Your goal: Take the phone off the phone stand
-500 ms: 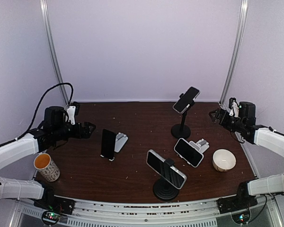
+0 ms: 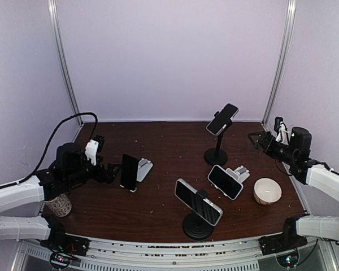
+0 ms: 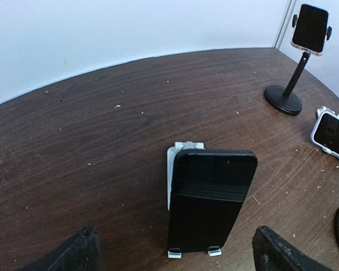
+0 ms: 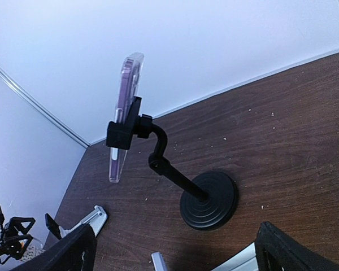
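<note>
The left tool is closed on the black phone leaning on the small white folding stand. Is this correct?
No. The left tool is open, not closed on the black phone leaning on the small white folding stand; the left wrist view shows its fingers wide apart.

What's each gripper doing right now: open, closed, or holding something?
Left gripper: open, empty, facing the black phone.
Right gripper: open, empty, facing the far clamped phone.
</note>
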Robot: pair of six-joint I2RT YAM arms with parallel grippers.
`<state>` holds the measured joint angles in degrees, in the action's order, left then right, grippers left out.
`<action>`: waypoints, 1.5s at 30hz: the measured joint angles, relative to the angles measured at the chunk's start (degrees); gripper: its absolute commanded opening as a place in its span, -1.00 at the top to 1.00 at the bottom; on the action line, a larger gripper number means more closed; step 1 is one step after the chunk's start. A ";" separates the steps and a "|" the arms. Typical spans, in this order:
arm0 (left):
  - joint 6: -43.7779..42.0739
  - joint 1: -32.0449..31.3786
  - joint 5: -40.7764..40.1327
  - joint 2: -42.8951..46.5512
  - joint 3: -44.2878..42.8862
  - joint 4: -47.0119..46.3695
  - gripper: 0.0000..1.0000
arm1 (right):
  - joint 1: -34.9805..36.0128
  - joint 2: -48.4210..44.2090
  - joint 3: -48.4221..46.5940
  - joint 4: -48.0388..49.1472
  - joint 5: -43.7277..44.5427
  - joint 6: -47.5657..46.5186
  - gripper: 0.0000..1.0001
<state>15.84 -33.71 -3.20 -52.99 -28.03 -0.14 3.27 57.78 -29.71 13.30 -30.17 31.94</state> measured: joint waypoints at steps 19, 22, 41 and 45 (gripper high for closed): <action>-12.26 -8.37 -4.50 -15.93 6.69 -20.57 -0.96 | 0.66 -2.45 3.52 2.80 -3.61 1.05 -0.99; -12.74 -8.74 -4.57 -19.02 5.77 -21.94 -0.96 | 0.66 -1.64 3.52 3.96 -3.96 1.51 -0.99; -12.44 -8.79 -10.34 -27.96 -0.07 -24.28 -0.95 | 0.90 1.40 4.00 8.68 -5.03 4.09 -0.99; -12.37 -8.90 -10.97 -28.13 -0.07 -24.63 -0.89 | 0.90 1.40 4.07 9.25 -5.01 4.28 -1.00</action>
<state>3.46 -42.61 -14.17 -81.12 -28.10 -24.77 4.16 59.18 -25.65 22.55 -35.18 36.23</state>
